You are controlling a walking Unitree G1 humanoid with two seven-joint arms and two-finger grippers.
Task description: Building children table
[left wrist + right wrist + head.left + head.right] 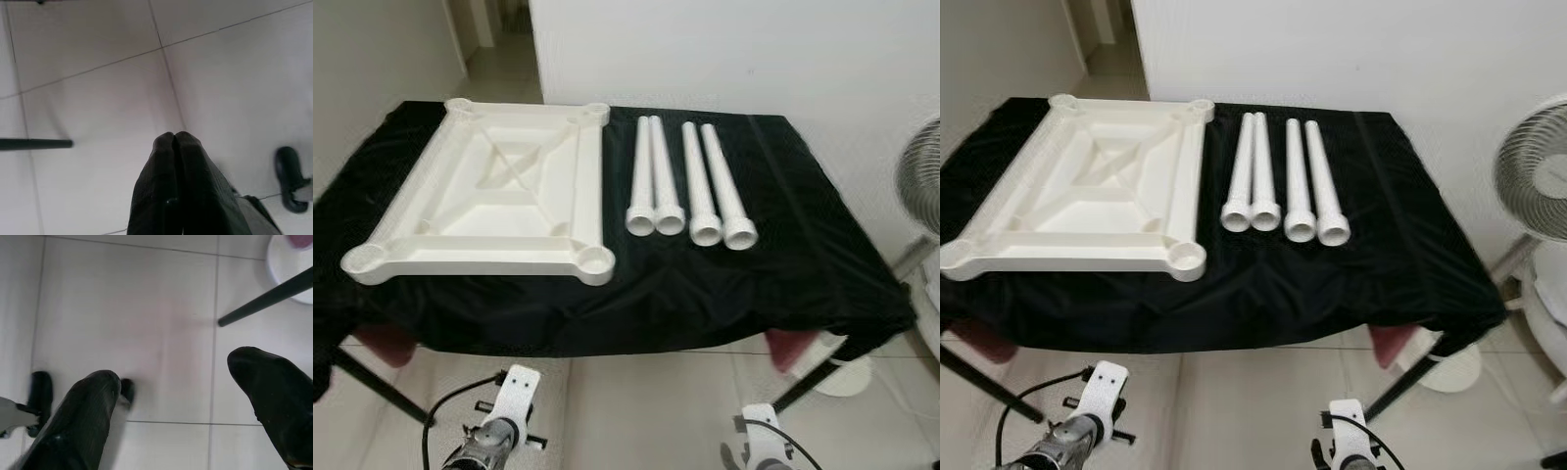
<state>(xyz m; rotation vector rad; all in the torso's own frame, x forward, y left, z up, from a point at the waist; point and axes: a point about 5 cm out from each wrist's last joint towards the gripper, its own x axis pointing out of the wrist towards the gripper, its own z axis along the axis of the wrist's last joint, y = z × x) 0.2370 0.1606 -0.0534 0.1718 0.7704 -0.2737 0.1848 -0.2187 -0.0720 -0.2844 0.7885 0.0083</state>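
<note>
Nothing of the assembly looks started: a work table draped in black cloth [705, 284] carries all the parts, loose and separate. Largest is the white square tabletop [499, 191], lying upside down on the left half of the cloth with its ribbed underside up and a round socket at each corner, the near right socket [596, 260] empty like the others. Just beside it to the right lie four white legs [690, 186], side by side in two pairs, flared ends toward the robot, none fitted into a socket. A fan [1538, 181] stands on the floor off the right edge of the table. Both arms hang low in front of the table over the tiled floor [98, 98]: the left gripper [174, 139] has its black fingers pressed together and empty, the right gripper [176, 387] has its fingers spread wide, holding nothing. By my judgement every step remains, four legs to pick up and seat in four sockets, then turning the table upright
</note>
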